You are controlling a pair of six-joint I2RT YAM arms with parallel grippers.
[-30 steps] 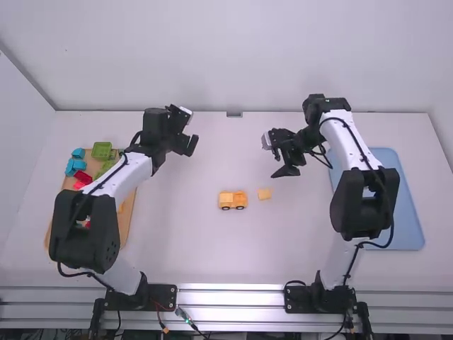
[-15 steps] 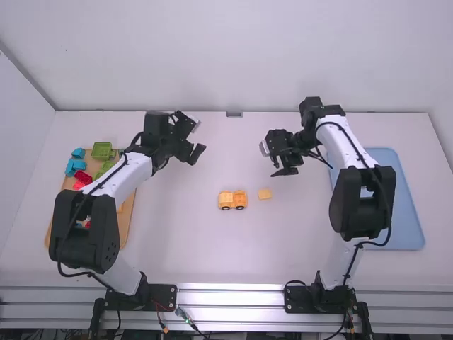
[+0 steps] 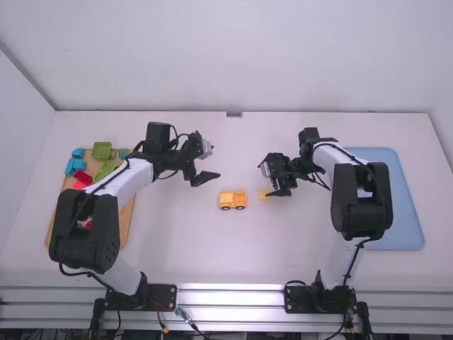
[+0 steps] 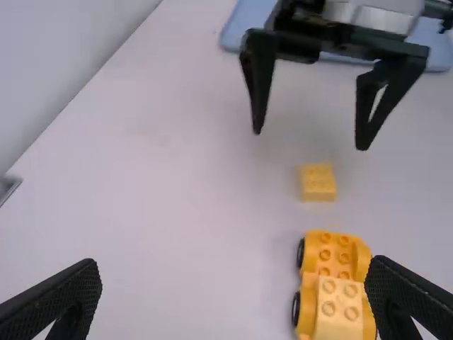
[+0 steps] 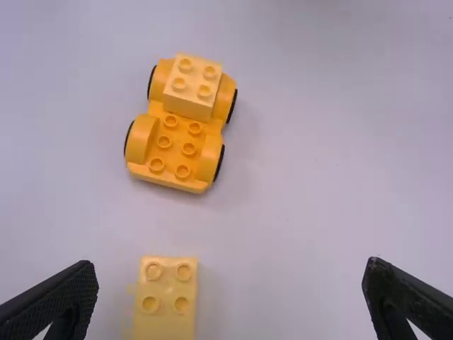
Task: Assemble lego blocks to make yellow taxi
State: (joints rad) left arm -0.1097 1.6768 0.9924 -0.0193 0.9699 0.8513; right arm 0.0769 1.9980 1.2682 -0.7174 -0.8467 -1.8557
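From above, I see the yellow lego car (image 3: pixel 232 201) midway between the tabletop's (image 3: pixel 177 248) side edges, a yellow block (image 3: pixel 262 194) near it, left end effector (image 3: pixel 205 178) and right end effector (image 3: pixel 265 180) hovering. Left wrist view: fingers apart. Right wrist view: fingers apart too.

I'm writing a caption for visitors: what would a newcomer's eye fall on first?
Probably the yellow wheeled base in mid-table, with a paler four-stud block on one end. Next, the open right gripper hovering near a loose yellow block just right of the base. At the far left, the green blocks and red blocks stand out on a wooden board.
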